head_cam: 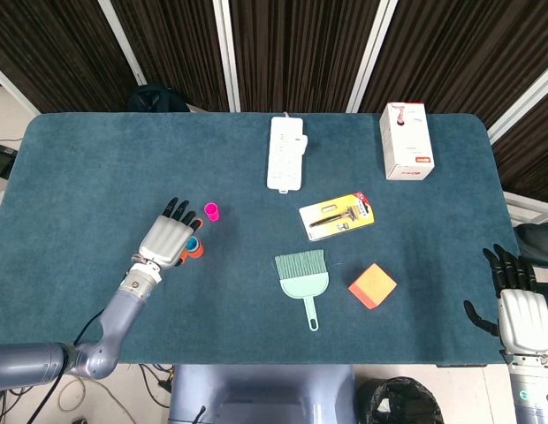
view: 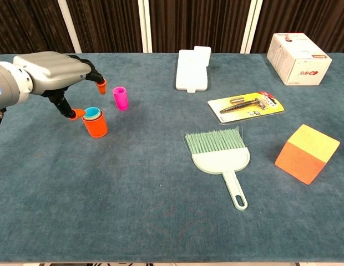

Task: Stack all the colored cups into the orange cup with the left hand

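Orange plastic cup (view: 95, 123) stands upright on the blue felt table (view: 133, 210), with a light blue cup (view: 92, 112) nested inside it so only its rim shows above the orange one. My left hand (view: 52, 72) hovers just above and to the left of the orange cup; its fingers (view: 100, 83) are spread and hold nothing, and the orange-tipped thumb sits right beside the cup's wall, though I cannot tell whether it touches. A small magenta cup (view: 120, 98) stands upright just behind and to the right of the orange cup, apart from it and from my fingers.

Well to the right of the orange cup lies a mint-green dustpan brush (view: 220, 155), bristles toward the far edge, handle toward me. Farther right sits an orange-and-yellow foam cube (view: 305, 152). Behind the brush lies a yellow blister card holding a metal tool (view: 247, 106); its print is too small to read. A white power strip (view: 191, 69) lies toward the far edge, behind and right of the orange cup. A white carton with red printing (view: 298, 57) stands at the far right corner; its lettering is not legible.

My right hand (head_cam: 520, 305) hangs off the table's near right edge, well away from the orange cup, fingers extended and apart, holding nothing.
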Action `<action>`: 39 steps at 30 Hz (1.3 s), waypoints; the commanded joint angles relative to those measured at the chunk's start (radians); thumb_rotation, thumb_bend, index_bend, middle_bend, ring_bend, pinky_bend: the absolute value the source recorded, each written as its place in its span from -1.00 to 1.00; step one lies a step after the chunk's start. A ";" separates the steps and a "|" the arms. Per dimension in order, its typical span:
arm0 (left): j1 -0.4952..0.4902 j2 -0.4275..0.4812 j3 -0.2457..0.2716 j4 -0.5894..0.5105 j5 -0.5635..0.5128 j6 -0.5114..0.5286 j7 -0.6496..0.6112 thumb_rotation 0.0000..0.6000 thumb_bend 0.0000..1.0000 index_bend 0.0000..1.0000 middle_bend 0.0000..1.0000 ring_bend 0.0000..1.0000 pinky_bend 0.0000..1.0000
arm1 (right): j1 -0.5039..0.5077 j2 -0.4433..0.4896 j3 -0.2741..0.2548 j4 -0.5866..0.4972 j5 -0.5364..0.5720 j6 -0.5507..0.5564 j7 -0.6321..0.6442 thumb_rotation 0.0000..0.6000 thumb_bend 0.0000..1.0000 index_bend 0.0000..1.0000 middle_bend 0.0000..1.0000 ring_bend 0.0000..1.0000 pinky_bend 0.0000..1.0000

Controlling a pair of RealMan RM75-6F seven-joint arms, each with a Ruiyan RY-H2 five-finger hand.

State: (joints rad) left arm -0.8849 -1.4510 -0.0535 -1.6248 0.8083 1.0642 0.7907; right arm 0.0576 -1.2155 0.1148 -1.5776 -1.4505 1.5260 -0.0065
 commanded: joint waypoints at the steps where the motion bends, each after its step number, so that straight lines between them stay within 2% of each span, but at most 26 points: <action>1: -0.002 0.004 -0.001 -0.004 -0.005 -0.004 0.004 1.00 -0.38 -0.64 -0.73 -1.00 -1.00 | 0.000 0.000 0.001 -0.001 0.000 0.001 0.000 1.00 -0.31 -0.82 -0.91 -0.83 -0.93; 6: -0.003 0.009 -0.014 -0.017 0.006 0.001 -0.005 1.00 -0.38 -0.67 -0.74 -1.00 -1.00 | 0.000 0.000 0.000 -0.002 0.000 0.001 -0.001 1.00 -0.31 -0.82 -0.91 -0.83 -0.93; 11: -0.002 0.002 -0.062 -0.003 0.047 0.037 -0.058 1.00 -0.39 -0.59 -0.73 -1.00 -1.00 | 0.001 -0.001 0.005 0.002 0.009 -0.003 0.004 1.00 -0.31 -0.82 -0.91 -0.83 -0.93; 20: -0.071 -0.003 -0.133 0.050 -0.081 -0.054 -0.025 1.00 -0.39 -0.52 -0.73 -1.00 -1.00 | 0.012 -0.016 0.015 0.034 0.040 -0.031 -0.001 1.00 -0.31 -0.82 -0.91 -0.83 -0.93; 29: -0.141 -0.033 -0.153 0.152 -0.223 -0.176 -0.010 1.00 -0.39 -0.48 -0.73 -1.00 -1.00 | 0.020 -0.035 0.021 0.065 0.082 -0.066 -0.014 1.00 -0.31 -0.82 -0.91 -0.83 -0.93; 39: -0.195 -0.122 -0.147 0.331 -0.263 -0.244 -0.024 1.00 -0.39 -0.45 -0.73 -1.00 -1.00 | 0.030 -0.058 0.026 0.100 0.114 -0.092 -0.044 1.00 -0.31 -0.82 -0.91 -0.83 -0.93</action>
State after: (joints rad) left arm -1.0702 -1.5564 -0.2025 -1.3157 0.5514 0.8336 0.7731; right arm 0.0873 -1.2720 0.1402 -1.4804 -1.3394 1.4364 -0.0490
